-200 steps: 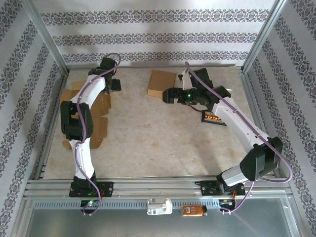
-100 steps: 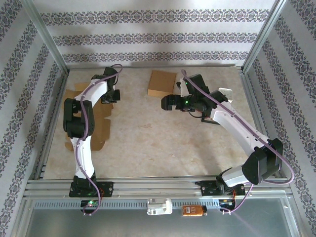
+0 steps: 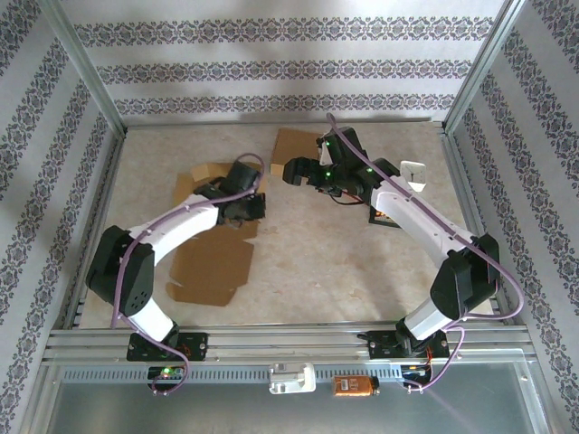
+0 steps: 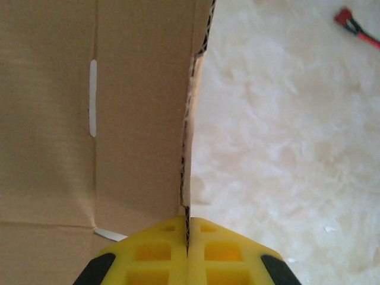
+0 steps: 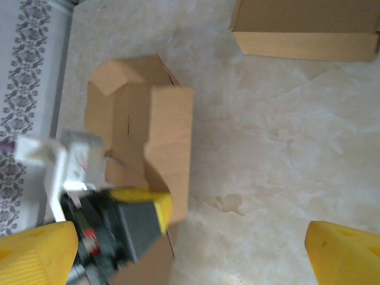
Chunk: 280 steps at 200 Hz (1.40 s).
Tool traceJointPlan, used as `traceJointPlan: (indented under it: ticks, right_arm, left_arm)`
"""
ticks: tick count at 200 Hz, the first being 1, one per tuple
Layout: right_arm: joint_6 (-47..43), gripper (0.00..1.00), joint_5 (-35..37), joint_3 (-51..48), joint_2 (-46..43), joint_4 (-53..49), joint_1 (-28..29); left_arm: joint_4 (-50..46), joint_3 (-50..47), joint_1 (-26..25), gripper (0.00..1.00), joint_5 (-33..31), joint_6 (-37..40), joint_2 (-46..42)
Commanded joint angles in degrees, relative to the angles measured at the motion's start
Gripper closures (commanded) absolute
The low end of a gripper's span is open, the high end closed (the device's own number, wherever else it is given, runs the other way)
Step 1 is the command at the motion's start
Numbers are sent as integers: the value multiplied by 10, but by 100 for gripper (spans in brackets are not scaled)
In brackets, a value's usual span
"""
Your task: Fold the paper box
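— Where do we find the paper box?
— We see the flat cardboard blank (image 3: 215,264) on the worktop (image 3: 326,262), left of centre. Our left fingers (image 4: 154,258) are clamped on its corrugated edge.
— And our right fingers (image 5: 344,249)?
— We see them spread wide with nothing between them, hovering near a folded box (image 3: 294,145) at the far side
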Motion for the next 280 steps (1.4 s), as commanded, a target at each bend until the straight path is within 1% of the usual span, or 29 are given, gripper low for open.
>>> traceJointPlan:
  ticks: [1,12,15,33,41,51,66,73,80,93,100,117,131,155,165,174,188,195,201,219,227,233,238,254,268,280]
  right_arm:
    - [20,2,43,-47,-35,1,-30]
    - [19,2,45,-70,-53,1,-50]
    - [18,2,46,-76,-58,1,-55]
    - [-1,2,50,-106,-81,-1,-81]
    - [-15,2,49,-114,-88,-2,-89]
    - [-30,2,53,-122,-95,-4,-96]
    - [-58,2,60,-132,-102,-3,-97]
    - [-68,2,60,-136,-102,-2,-96]
    - [-75,2,57,-140,-101,1,-93]
    - [-87,3,44,-143,-87,7,-82]
    - [-93,3,41,-141,-75,8,-73]
    - [-100,4,48,-132,-38,8,-48]
    - [-99,5,55,-121,-3,8,-26]
    - [-94,12,64,-101,60,13,12]
    - [-85,13,62,-93,86,16,24]
    - [-78,18,58,-88,107,24,31]
    - [-65,26,54,-84,134,39,37]
    - [-59,31,52,-83,144,46,38]
    - [-56,37,51,-83,150,50,37]
    - [-51,61,56,-93,151,64,37]
    - [-51,68,58,-100,146,71,36]
    - [-52,72,57,-106,142,74,34]
    - [-52,73,56,-109,140,74,34]
    - [-54,73,52,-117,133,72,28]
    - [-52,73,51,-125,129,73,25]
    - [-52,73,51,-130,126,74,24]
  left_arm:
    - [95,-22,-45,100,-16,-106,7]
    - [112,-21,-66,100,-16,-140,18]
    - [119,-20,-72,98,-15,-147,21]
    - [145,-2,-99,88,-13,-180,40]
    - [147,12,-109,79,-16,-180,43]
    - [137,28,-117,67,-32,-163,36]
    - [108,46,-114,51,-72,-114,8]
    - [81,55,-108,47,-93,-89,-7]
    - [47,66,-98,44,-109,-63,-23]
    - [-15,83,-63,43,-116,-16,-49]
    - [-46,89,-41,43,-109,12,-62]
    - [-121,99,32,43,-86,82,-85]
    - [-167,100,94,42,-55,140,-98]
    - [-231,95,193,41,-16,194,-87]
    - [-244,88,225,41,3,207,-72]
    - [-250,79,248,40,17,216,-59]
    - [-240,60,272,40,42,226,-41]
    - [-235,55,280,39,54,228,-32]
    - [-231,50,286,39,61,229,-23]
    - [-218,43,299,38,77,227,7]
    - [-218,46,303,37,84,228,20]
    - [-213,47,304,37,84,228,31]
    - [-210,47,305,36,82,228,39]
    - [-208,58,310,36,81,229,69]
    - [-220,72,310,37,102,233,97]
    - [-221,75,310,40,117,234,114]
